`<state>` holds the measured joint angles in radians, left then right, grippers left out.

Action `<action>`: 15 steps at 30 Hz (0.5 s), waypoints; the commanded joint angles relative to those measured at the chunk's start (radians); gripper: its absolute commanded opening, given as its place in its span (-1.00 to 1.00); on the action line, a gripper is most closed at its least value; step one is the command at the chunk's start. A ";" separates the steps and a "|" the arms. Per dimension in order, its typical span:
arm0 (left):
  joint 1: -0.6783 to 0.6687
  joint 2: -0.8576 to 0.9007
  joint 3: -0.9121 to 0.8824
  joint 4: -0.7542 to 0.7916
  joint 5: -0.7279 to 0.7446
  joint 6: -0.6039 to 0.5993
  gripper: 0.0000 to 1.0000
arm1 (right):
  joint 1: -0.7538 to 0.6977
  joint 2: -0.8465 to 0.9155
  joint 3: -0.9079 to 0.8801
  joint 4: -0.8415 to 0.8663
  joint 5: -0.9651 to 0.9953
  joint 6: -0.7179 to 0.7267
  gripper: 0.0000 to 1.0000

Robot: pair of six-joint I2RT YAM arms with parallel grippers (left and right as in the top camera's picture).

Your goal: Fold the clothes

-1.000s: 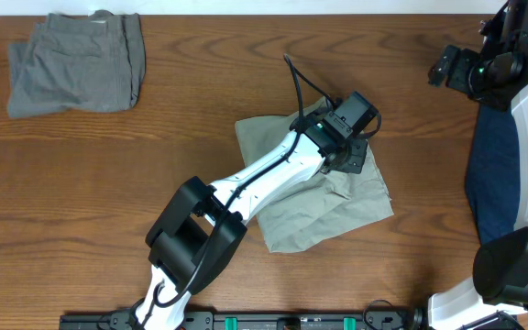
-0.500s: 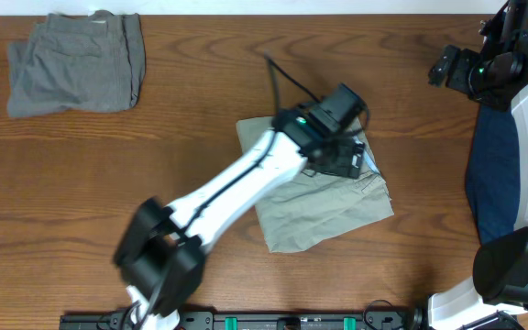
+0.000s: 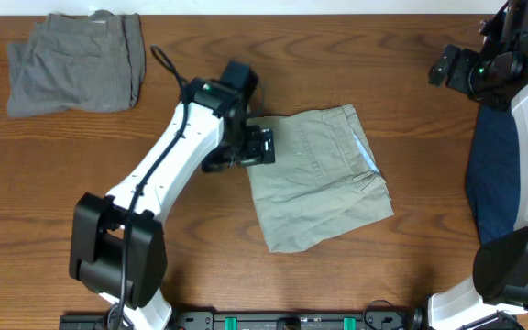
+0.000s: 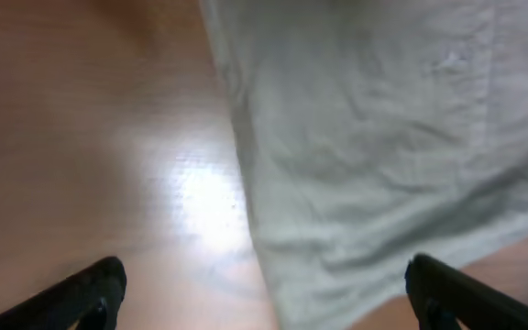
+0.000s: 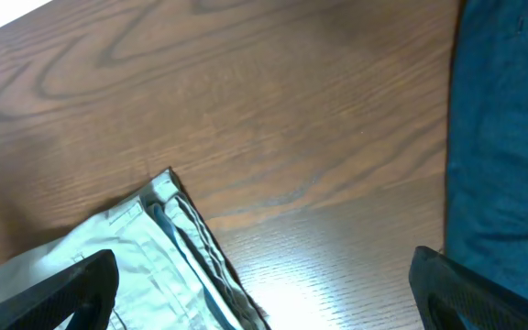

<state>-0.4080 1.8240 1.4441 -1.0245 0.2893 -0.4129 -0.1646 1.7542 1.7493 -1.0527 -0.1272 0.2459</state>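
The khaki shorts (image 3: 319, 179) lie folded in the middle of the table, with the waistband and pale blue lining along their right edge. My left gripper (image 3: 253, 147) hovers at their upper left edge, open and holding nothing. In the left wrist view the khaki cloth (image 4: 383, 137) fills the right half, and its edge runs down between the wide-apart jaws of the left gripper (image 4: 264, 298). My right gripper (image 3: 445, 66) hangs open at the far right, above bare wood. The right wrist view shows the shorts' waistband corner (image 5: 145, 247) at lower left, with the right gripper (image 5: 264, 293) empty.
Grey shorts (image 3: 76, 62) lie folded at the back left corner. A navy garment (image 3: 489, 174) lies along the right edge under the right arm, and it fills the right side of the right wrist view (image 5: 511, 137). Bare wood surrounds the khaki shorts.
My left gripper has opened and let go of the khaki cloth, then swung left from the shorts' upper right to their left edge. The shorts now lie flatter. The right arm has not moved.
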 commanded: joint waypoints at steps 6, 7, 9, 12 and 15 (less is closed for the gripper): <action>0.006 0.019 -0.240 0.275 0.190 -0.040 0.96 | -0.005 -0.002 0.003 0.000 -0.005 0.011 0.99; 0.006 0.018 -0.268 0.311 0.190 -0.053 0.96 | -0.005 -0.002 0.003 0.000 -0.004 0.011 0.98; 0.006 0.019 -0.293 0.346 0.190 -0.057 0.96 | -0.005 -0.002 0.003 0.000 -0.005 0.011 0.99; 0.003 0.019 -0.332 0.404 0.190 -0.057 0.90 | -0.005 -0.002 0.003 0.000 -0.004 0.011 0.99; -0.006 0.019 -0.362 0.452 0.190 -0.057 0.51 | -0.005 -0.002 0.003 0.000 -0.005 0.011 0.99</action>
<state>-0.4057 1.8366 1.1053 -0.5919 0.4671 -0.4683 -0.1646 1.7542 1.7493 -1.0527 -0.1272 0.2459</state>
